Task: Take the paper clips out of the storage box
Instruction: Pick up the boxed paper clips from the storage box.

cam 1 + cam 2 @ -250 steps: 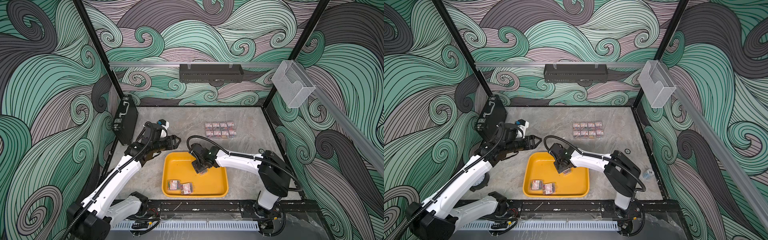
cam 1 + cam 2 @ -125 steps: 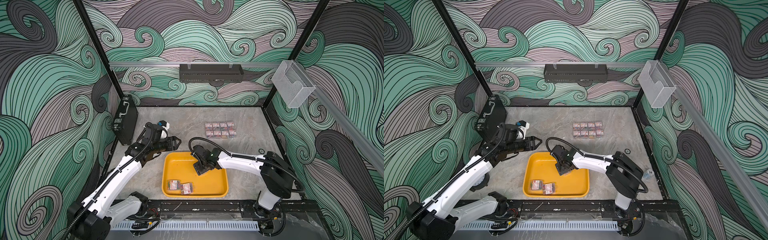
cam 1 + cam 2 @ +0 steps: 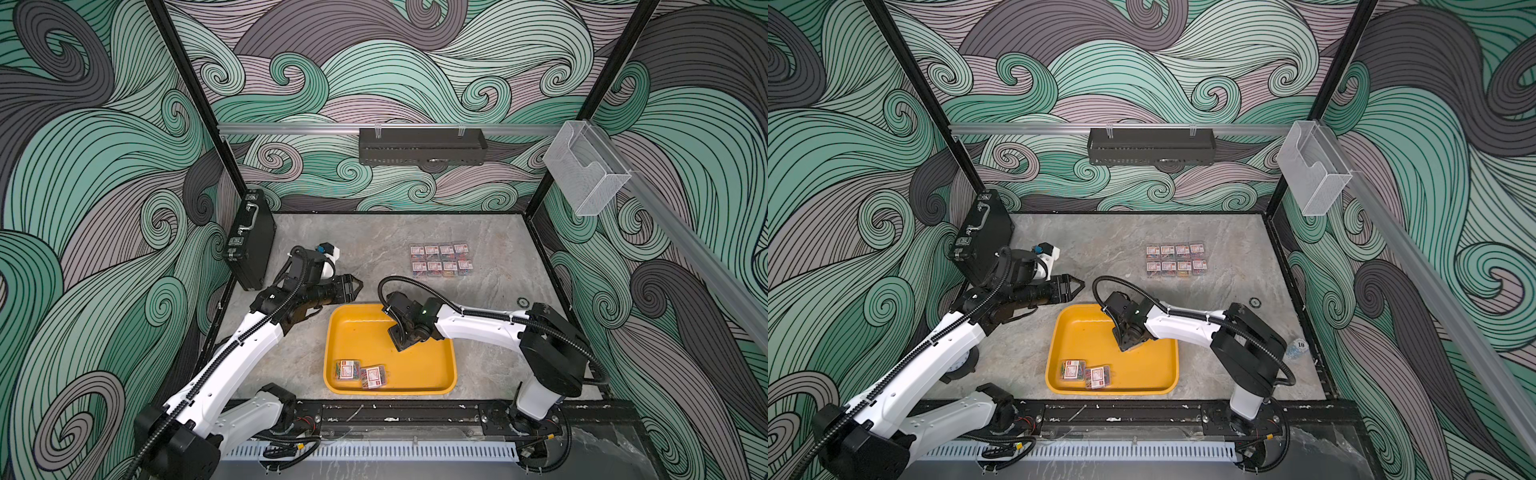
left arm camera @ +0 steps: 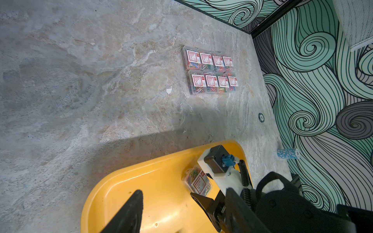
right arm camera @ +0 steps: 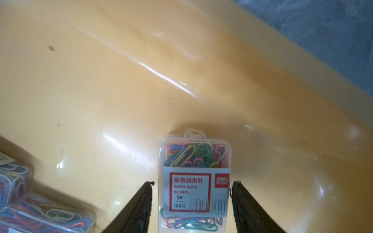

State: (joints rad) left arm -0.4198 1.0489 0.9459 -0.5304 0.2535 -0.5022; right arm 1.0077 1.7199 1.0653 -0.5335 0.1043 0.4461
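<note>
The storage box point(image 3: 365, 332) point(image 3: 1092, 332) is a yellow tray near the table's front edge. My right gripper point(image 3: 399, 341) point(image 3: 1125, 345) point(image 5: 191, 182) is down inside it, open. Its jaws straddle one clear box of paper clips point(image 5: 193, 161) point(image 4: 198, 180): one finger touches the side, the other stands a sliver off. Two more boxes point(image 3: 347, 370) point(image 3: 374, 376) lie in the tray's near left corner. Several boxes point(image 3: 441, 259) point(image 4: 211, 70) sit in two rows on the table further back. My left gripper point(image 3: 357, 286) point(image 4: 166, 194) hovers open and empty by the tray's far left corner.
A black briefcase point(image 3: 249, 241) leans at the left wall. A black rack point(image 3: 422, 145) and a white mesh wall holder point(image 3: 586, 170) hang above the table. A stack of blue chips point(image 3: 1296, 347) point(image 4: 287, 153) and a small ring point(image 3: 522, 301) lie right of the tray.
The right gripper's jaws have narrowed around the box in the tray while the arm stayed in place. The left arm has barely moved.
</note>
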